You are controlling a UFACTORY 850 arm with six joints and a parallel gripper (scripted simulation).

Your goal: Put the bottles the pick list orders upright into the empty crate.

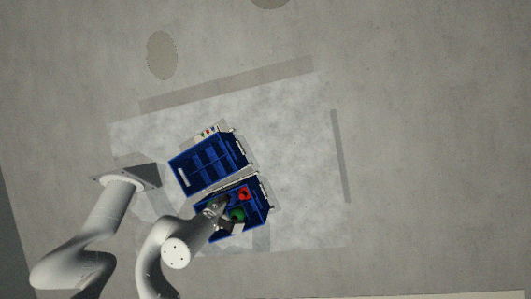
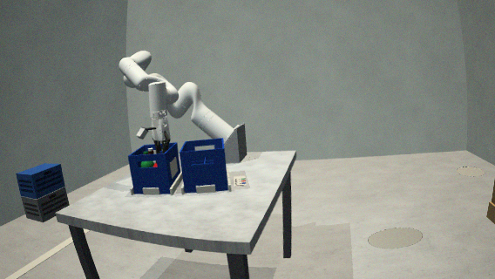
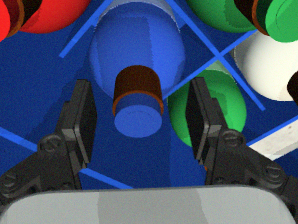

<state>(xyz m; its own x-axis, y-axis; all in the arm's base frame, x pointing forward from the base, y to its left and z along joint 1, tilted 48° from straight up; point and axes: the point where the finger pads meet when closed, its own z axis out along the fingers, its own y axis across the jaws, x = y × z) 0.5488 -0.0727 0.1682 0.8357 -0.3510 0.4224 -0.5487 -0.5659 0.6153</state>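
Observation:
The bottle crate [image 1: 263, 208] [image 2: 150, 180] and the empty crate [image 1: 241, 158] [image 2: 204, 176] stand side by side. My gripper [image 2: 162, 147] [image 3: 141, 96] is open, reaching down into the bottle crate's top. The neck and cap of a blue bottle [image 3: 137, 45] are between the spread fingers, not gripped. A green bottle [image 3: 232, 102] is partly behind the right finger. A white bottle [image 3: 265, 65], another green bottle [image 3: 215, 12] [image 1: 237, 213] and a red bottle [image 3: 62, 15] [image 1: 244, 192] stand around. The pick list [image 1: 208, 134] [image 2: 240, 180] shows green, red and blue marks; its counts are too small to read.
Low pale rails hold the crates' lower edges on the table [image 1: 304, 163] [image 2: 183, 218]. The crates' high walls and thin dividers are close to the fingers. Two stacked crates [image 2: 41, 180] [image 2: 45, 204] stand on the floor at the left.

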